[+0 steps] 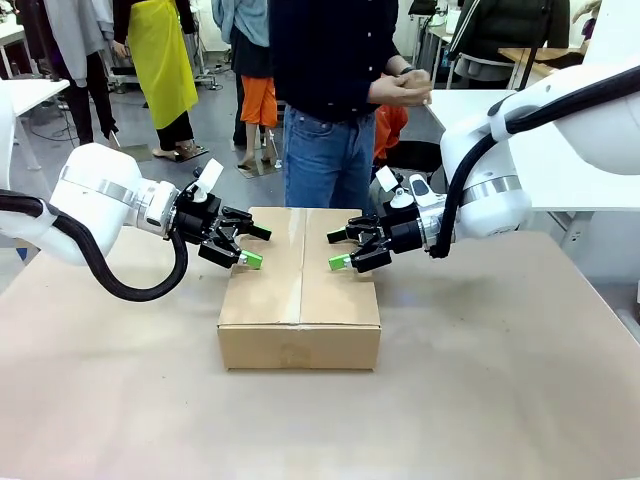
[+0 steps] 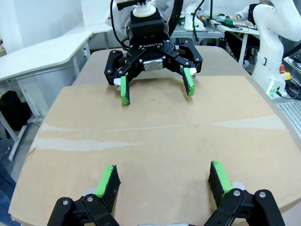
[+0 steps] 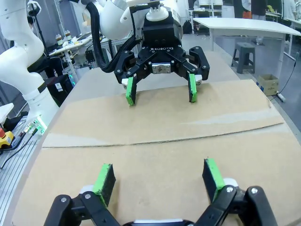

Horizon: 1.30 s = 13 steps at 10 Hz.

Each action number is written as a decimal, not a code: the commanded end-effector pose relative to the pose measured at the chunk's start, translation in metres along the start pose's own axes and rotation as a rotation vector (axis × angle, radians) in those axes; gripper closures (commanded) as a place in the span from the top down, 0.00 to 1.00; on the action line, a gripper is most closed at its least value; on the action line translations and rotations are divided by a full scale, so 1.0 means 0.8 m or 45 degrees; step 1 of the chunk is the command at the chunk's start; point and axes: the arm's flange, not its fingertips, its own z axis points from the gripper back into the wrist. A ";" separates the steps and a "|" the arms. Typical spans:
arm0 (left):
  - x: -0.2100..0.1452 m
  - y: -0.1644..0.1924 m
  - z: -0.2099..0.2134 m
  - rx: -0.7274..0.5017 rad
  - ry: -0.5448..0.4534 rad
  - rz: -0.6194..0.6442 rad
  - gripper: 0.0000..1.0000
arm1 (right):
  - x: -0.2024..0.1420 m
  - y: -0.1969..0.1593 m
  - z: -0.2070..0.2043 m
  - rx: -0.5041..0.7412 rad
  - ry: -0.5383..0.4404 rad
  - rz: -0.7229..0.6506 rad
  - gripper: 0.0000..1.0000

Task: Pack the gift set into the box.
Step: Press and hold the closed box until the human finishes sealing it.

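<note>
In the front view, the box (image 1: 300, 290) sits closed at the centre of the counter (image 1: 500, 380), with my left end effector (image 1: 245, 247) and right end effector (image 1: 340, 250) spread wide over its top from either side. My left wrist view shows my spread fingers (image 2: 109, 181) at the bottom edge above the cardboard and the right end effector (image 2: 157, 88) facing me at top centre. My right wrist view mirrors this, with the left end effector (image 3: 161, 92) spread at top centre.

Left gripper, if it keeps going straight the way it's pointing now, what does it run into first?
Probably the right gripper, which faces it head-on over the closed box. The left gripper points across the box top, both sets of fingers open. If it is angled slightly downward, the top flaps could come first; depth is unclear.
</note>
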 end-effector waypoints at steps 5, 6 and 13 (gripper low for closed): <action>-0.002 -0.001 -0.001 -0.003 0.001 0.004 1.00 | -0.002 0.000 0.000 0.000 0.008 0.000 1.00; -0.002 -0.001 -0.001 -0.003 0.001 0.004 1.00 | -0.002 0.000 0.000 0.000 0.008 0.000 1.00; -0.002 -0.001 -0.001 -0.003 0.001 0.004 1.00 | -0.002 0.000 0.000 0.000 0.008 0.000 1.00</action>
